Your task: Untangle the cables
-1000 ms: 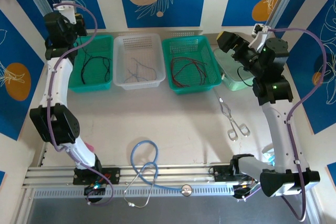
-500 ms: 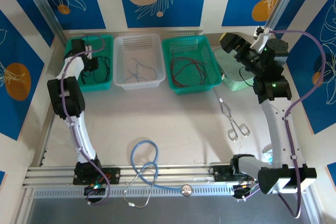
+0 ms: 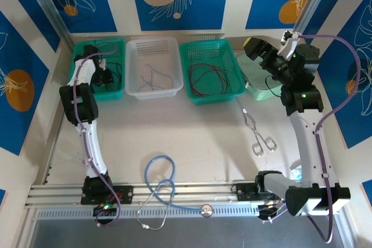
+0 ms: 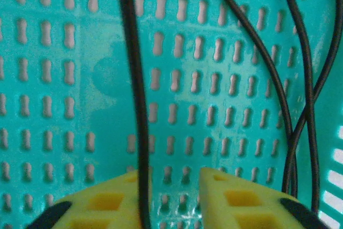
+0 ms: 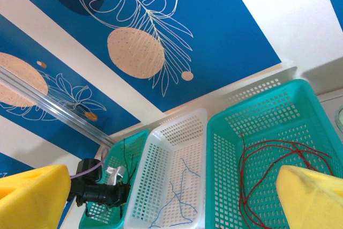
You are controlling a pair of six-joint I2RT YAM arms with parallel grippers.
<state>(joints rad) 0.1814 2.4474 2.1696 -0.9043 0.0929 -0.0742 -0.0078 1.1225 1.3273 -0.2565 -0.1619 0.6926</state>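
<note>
The cables lie sorted in three baskets at the back. Black cables are in the left teal basket, thin blue-grey ones in the white basket, and red ones in the right teal basket. My left gripper is down inside the left teal basket. Its jaws stand slightly apart, and one black cable runs along the inner edge of the left finger. My right gripper hangs high at the back right, wide open and holding nothing.
A thick light-blue looped tube with metal ends lies at the near edge. Metal tongs rest on the table at the right. A pale green container stands beside the right teal basket, under my right arm.
My left arm has swung down from above the back left corner into the left teal basket. Its jaws have parted from shut. The right arm has barely moved.
</note>
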